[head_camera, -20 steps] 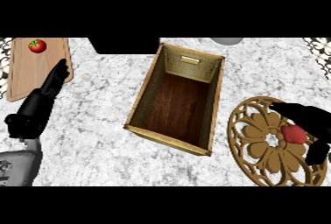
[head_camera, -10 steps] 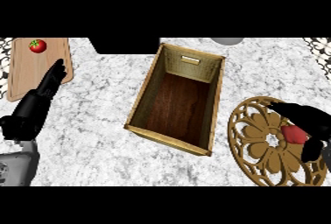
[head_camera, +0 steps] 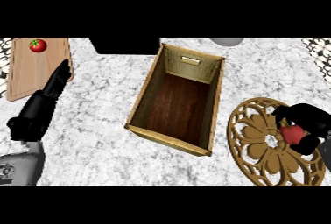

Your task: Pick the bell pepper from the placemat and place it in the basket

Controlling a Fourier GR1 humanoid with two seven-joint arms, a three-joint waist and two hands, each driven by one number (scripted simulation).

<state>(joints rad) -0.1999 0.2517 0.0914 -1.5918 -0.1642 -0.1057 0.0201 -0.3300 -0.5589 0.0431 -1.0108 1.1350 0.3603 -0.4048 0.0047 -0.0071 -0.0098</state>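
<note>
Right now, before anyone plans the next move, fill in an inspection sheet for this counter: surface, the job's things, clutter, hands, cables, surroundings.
Surface: grey-white marbled counter.
Job's things: red bell pepper over the right part of the round gold placemat; whether it rests on it cannot be told. The wooden basket stands apart to the left, with nothing seen inside.
Clutter: tomato on a cutting board at the far left.
Hands: right hand curled round the bell pepper; left hand open, fingers straight, at the cutting board's near edge.
Cables: nothing seen.
Surroundings: black object and grey round object, both cut off at the far edge.
</note>
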